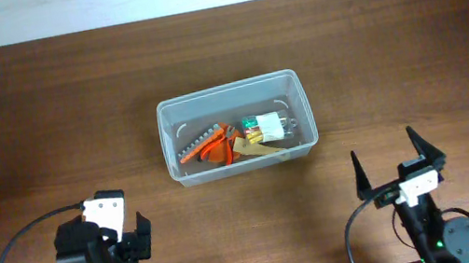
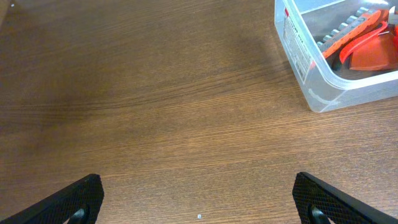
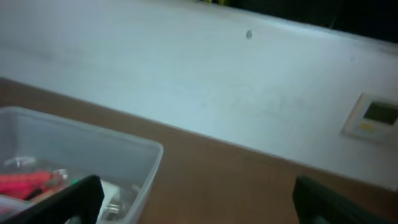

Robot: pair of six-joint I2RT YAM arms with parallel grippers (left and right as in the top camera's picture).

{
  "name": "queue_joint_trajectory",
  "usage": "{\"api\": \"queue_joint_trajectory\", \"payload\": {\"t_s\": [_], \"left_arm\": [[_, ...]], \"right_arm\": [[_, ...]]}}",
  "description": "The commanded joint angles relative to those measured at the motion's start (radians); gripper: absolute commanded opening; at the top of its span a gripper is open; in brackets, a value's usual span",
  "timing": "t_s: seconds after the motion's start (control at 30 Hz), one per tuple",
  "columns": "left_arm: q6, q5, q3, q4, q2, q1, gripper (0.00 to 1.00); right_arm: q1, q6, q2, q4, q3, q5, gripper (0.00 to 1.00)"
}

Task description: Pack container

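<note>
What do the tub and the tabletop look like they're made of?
The container looks like clear, smooth plastic: the orange pieces inside show through its walls. The table looks like brown wood or wood-grain laminate with a matte finish. Streaked grain shows, but I cannot tell which.

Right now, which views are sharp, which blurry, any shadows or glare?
Overhead: sharp, no strong glare on the clear rectangular plastic container. Left wrist: crisp grain on the brown wooden table, darker shading at left. Right wrist: soft and blurred throughout, the container's contents smeared.
</note>
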Motion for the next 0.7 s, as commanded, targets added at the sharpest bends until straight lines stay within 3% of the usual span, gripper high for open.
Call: {"api": "queue_joint_trajectory", "payload": {"t_s": [0.0, 0.13, 0.67], "left_arm": [[-0.013, -0.007, -0.006, 0.0, -0.008, 0.005, 0.99], [-0.013, -0.007, -0.006, 0.0, -0.008, 0.005, 0.99], [-0.013, -0.007, -0.006, 0.0, -0.008, 0.005, 0.99]], "right_arm": [[0.022, 0.109, -0.009, 0.06, -0.082, 0.154, 0.99], [0.022, 0.227, -0.009, 0.019, -0.127, 0.251, 0.99], [0.021, 0.23, -0.008, -0.024, -0.127, 0.237, 0.99]]}}
